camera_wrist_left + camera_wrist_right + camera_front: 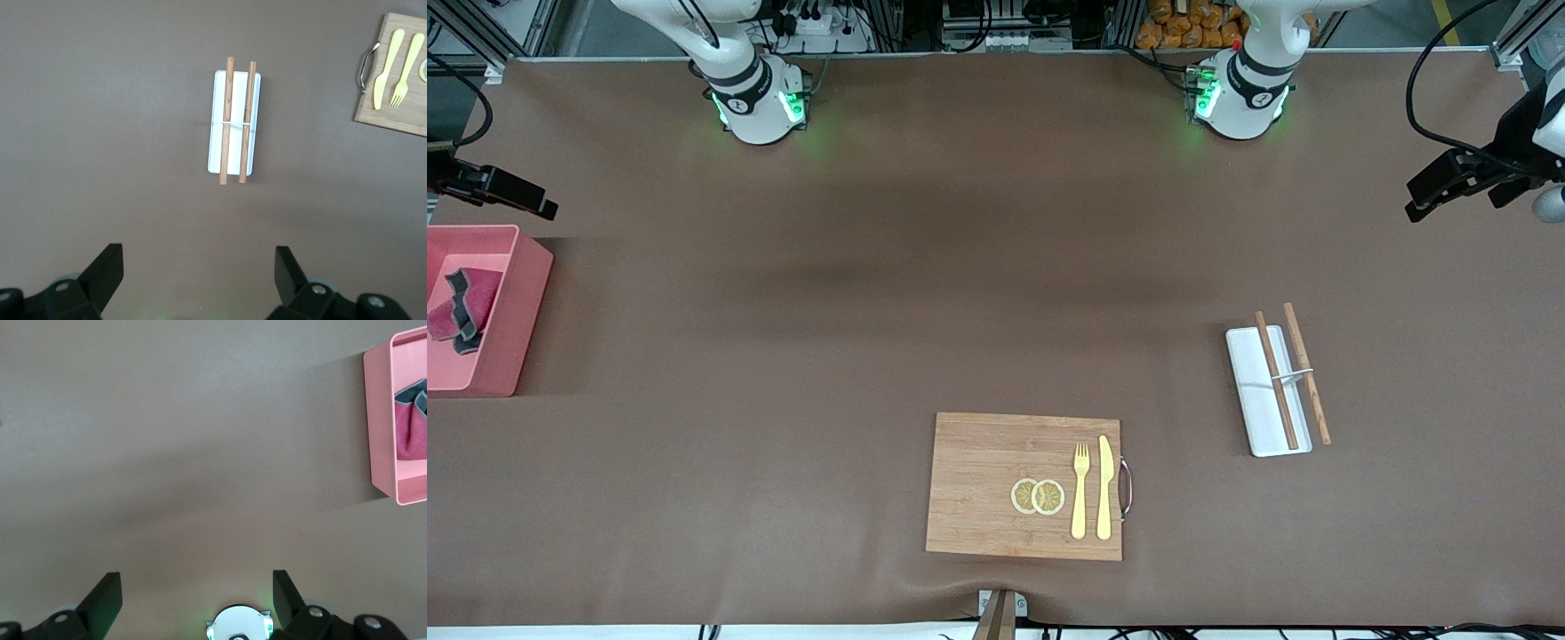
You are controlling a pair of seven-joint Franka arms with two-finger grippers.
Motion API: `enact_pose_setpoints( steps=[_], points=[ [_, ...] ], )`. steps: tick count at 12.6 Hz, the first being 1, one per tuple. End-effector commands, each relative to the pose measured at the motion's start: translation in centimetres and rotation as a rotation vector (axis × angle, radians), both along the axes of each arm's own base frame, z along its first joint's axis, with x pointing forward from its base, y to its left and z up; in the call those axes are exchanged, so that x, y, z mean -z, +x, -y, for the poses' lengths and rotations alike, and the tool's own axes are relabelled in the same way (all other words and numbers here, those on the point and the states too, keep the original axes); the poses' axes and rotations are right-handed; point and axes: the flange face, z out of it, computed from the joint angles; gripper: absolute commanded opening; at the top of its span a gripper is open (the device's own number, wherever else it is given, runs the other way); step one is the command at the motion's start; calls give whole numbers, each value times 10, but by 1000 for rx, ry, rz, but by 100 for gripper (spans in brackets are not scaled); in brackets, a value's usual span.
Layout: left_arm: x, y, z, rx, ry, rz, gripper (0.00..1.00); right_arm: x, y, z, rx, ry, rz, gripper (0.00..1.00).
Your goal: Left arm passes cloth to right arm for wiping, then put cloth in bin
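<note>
The cloth [463, 307], magenta-red with a dark grey edge, lies crumpled inside the pink bin [511, 302] at the right arm's end of the table. Both also show in the right wrist view, the cloth [410, 430] in the bin [379, 420]. My right gripper [543, 209] hangs open and empty over the bare table just beside the bin; its open jaws frame bare table [197, 587]. My left gripper [1414, 212] hangs open and empty over the table at the left arm's end, with open jaws over bare table [199, 267].
A white tray [1254, 400] with two wooden sticks across it lies toward the left arm's end, also in the left wrist view [235, 150]. A wooden cutting board [978, 489] with a fork, a knife and two lemon slices lies nearest the front camera.
</note>
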Motion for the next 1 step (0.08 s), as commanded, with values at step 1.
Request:
enact_pose_setpoints(
  steps=[1],
  points=[
    [-6, 1, -3, 11, -10, 0, 100, -10, -5, -4, 19, 4, 18, 100]
  ],
)
